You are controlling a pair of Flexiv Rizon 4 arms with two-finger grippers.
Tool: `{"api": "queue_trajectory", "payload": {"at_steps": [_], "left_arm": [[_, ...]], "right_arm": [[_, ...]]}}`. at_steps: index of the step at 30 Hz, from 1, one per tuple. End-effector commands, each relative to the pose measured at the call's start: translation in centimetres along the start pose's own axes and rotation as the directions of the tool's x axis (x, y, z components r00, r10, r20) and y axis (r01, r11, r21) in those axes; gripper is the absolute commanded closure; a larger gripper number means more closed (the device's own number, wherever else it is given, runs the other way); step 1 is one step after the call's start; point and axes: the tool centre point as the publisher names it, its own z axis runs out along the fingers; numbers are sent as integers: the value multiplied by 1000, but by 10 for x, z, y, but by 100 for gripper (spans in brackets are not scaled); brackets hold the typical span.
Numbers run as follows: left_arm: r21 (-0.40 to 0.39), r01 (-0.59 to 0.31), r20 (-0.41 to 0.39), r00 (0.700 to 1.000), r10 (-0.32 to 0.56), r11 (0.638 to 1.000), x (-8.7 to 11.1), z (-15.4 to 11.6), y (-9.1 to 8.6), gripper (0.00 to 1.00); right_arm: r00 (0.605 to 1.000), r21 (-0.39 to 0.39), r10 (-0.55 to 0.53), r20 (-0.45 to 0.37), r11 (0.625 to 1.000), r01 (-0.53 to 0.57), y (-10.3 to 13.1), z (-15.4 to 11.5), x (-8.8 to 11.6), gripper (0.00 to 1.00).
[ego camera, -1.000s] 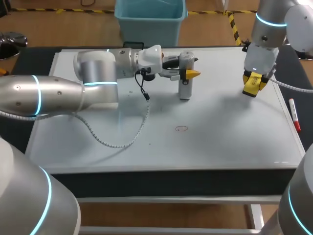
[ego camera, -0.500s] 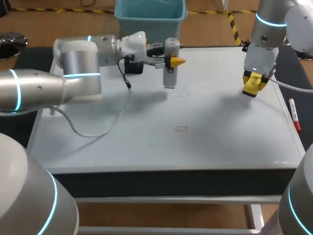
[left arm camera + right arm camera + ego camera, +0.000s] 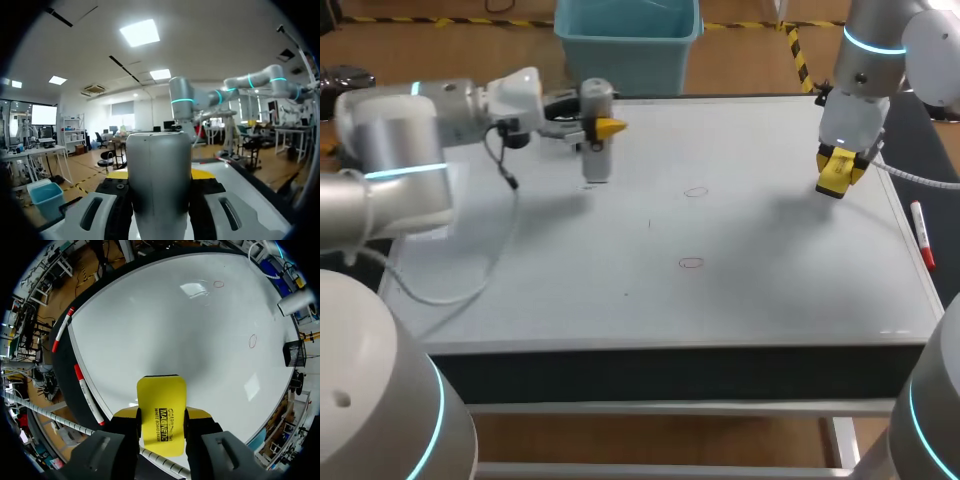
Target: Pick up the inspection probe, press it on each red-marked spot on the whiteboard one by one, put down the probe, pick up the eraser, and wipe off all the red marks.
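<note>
My left gripper (image 3: 598,129) is shut on the grey cylindrical probe (image 3: 596,130), which stands upright over the rear left of the whiteboard (image 3: 770,290). In the left wrist view the probe (image 3: 160,185) fills the gap between the fingers (image 3: 118,174). Two red ring marks are on the board, one mid-rear (image 3: 695,191) and one nearer the middle (image 3: 691,263). Above the board's right rear, my right gripper (image 3: 838,172) is shut on the yellow eraser (image 3: 834,176). From the right wrist, the eraser (image 3: 161,412) hangs over the whiteboard (image 3: 165,325), with both marks (image 3: 252,340) (image 3: 218,284) far ahead.
A teal bin (image 3: 627,40) stands behind the board's rear edge. A red marker pen (image 3: 921,232) lies on the dark strip along the right edge. A second red pen (image 3: 85,390) lies further along that strip, seen from the right wrist. My left arm's cable (image 3: 500,255) trails over the board's left side.
My left arm has swung to the left with the probe, from over the mid-rear mark to the board's rear left. The right arm and eraser have stayed put.
</note>
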Motion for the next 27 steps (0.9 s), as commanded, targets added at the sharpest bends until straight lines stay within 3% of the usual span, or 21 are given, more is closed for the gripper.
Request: {"api": "queue_trajectory", "payload": {"at_steps": [1, 8, 13, 27], "left_arm": [[2, -8, 68, 998, 8, 1000, 9, -54, -2, 100], [-12, -7, 139, 990, 8, 1000, 3, -100, 5, 100], [-2, -4, 146, 989, 4, 1000, -1, -125, 12, 100], [36, -7, 193, 981, 0, 999, -7, -156, 18, 100]], "right_arm": [[1000, 0, -2, -4, 1000, 2, -1, -1, 0, 100], [1000, 0, -2, -4, 1000, 2, -1, -1, 0, 100], [1000, 0, -2, -4, 1000, 2, -1, -1, 0, 100], [1000, 0, -2, -4, 1000, 2, -1, -1, 0, 100]]}}
